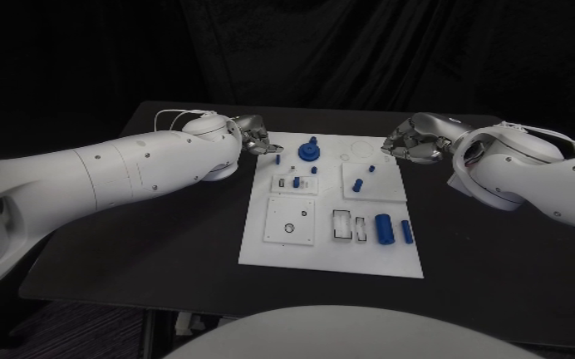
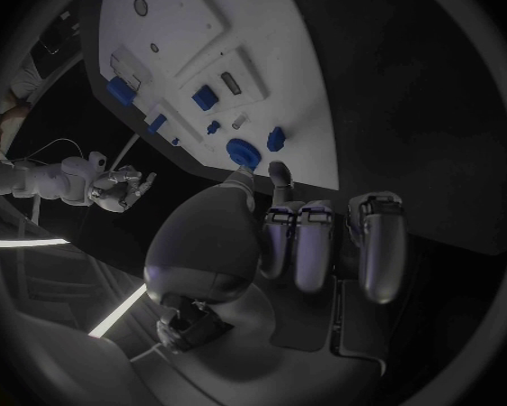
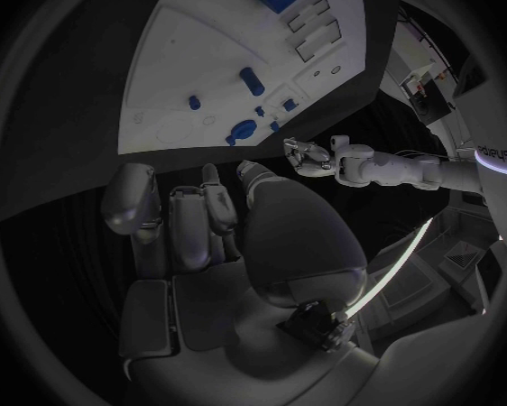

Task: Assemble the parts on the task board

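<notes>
1. Position: my left hand (image 1: 254, 137) sits just off the far left corner of the task board (image 1: 276, 247), and my right hand (image 1: 411, 140) just off the far right corner. Neither touches the board or any part.

2. Hand state: my left hand holds nothing; in the left wrist view its fingers (image 2: 304, 248) lie partly curled, side by side, with gaps between them and the thumb. My right hand likewise carries nothing; its fingers (image 3: 186, 226) are loosely bent, not clenched.

3. Parts: the large blue cylinder (image 1: 384, 228) and a slimmer blue cylinder (image 1: 406, 232) lie loose at the near right of the board, beside two empty rectangular slots (image 1: 343, 224). A round blue knob (image 1: 311, 152) stands at the far middle; a small upright blue peg is nearest my left hand. A small blue peg (image 1: 357, 185) lies on the raised right panel, and smaller blue pieces sit round the central block; whether those are seated I cannot tell.

4. Step in hand: I judge this the approach before a first pick; several parts look unplaced.

5. Next move: one hand must descend over a loose part, likely the left over the small blue peg at the far left, fingers spread enough to straddle it, then close and carry it to its slot.

6. Risk: a round part may roll when nudged.
</notes>
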